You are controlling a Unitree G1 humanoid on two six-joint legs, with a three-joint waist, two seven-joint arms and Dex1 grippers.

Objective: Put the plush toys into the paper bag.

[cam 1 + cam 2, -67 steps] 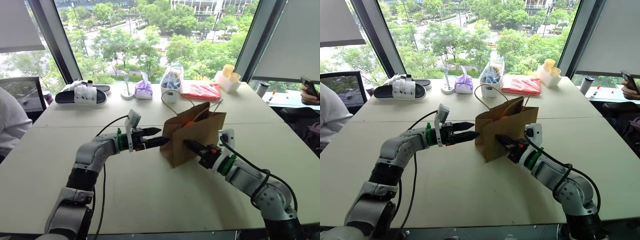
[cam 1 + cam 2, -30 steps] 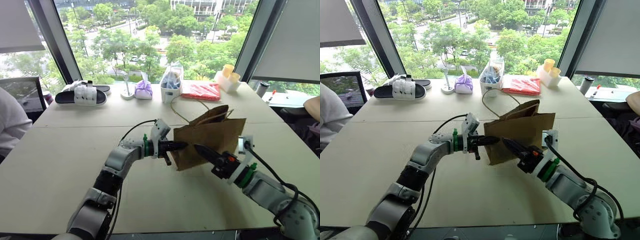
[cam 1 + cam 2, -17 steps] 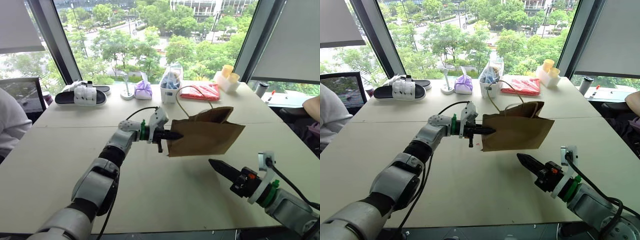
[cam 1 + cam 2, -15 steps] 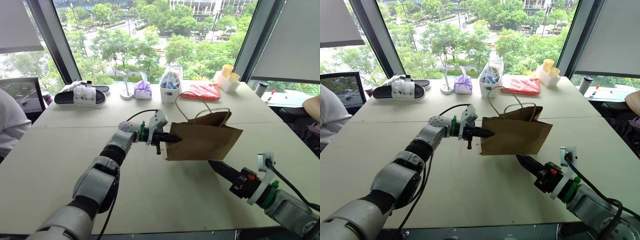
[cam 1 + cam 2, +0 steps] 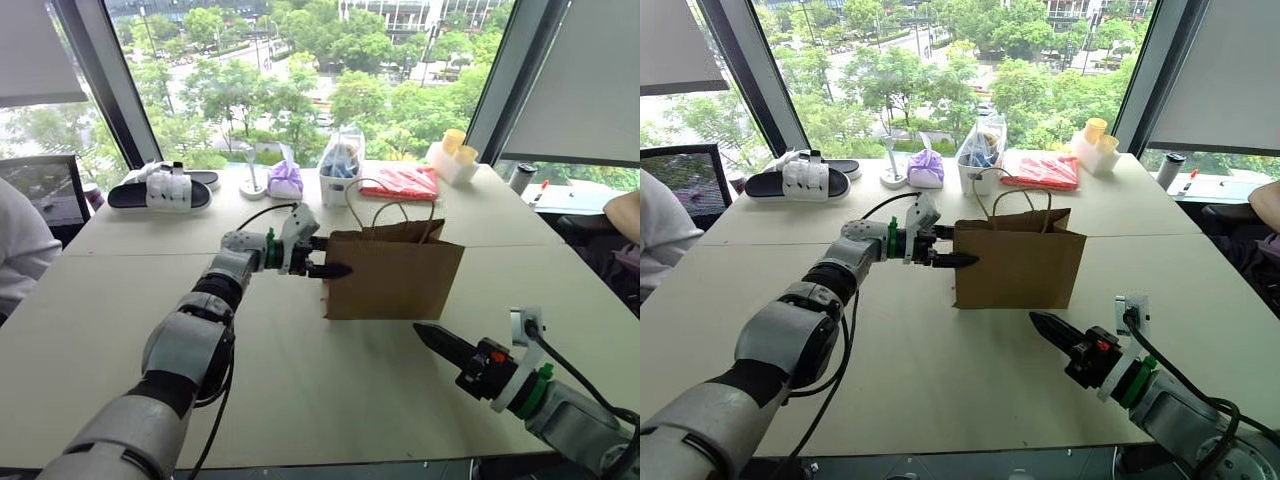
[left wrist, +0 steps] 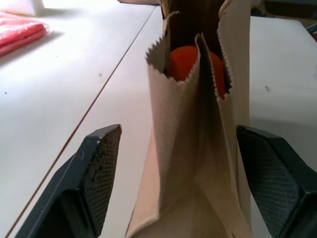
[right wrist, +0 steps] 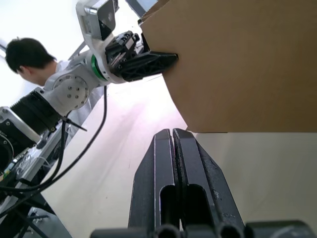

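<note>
Straddling the narrow end of the paper bag, the left gripper has its fingers spread apart, clear of the paper. The bag stands upright, its long side running away from this gripper; an orange plush toy sits inside. The right gripper, clenched empty, hangs near the bag's front.

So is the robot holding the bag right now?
No. The left tool is open with its fingers either side of the bag, not pinching it. The right tool is shut on nothing.
</note>
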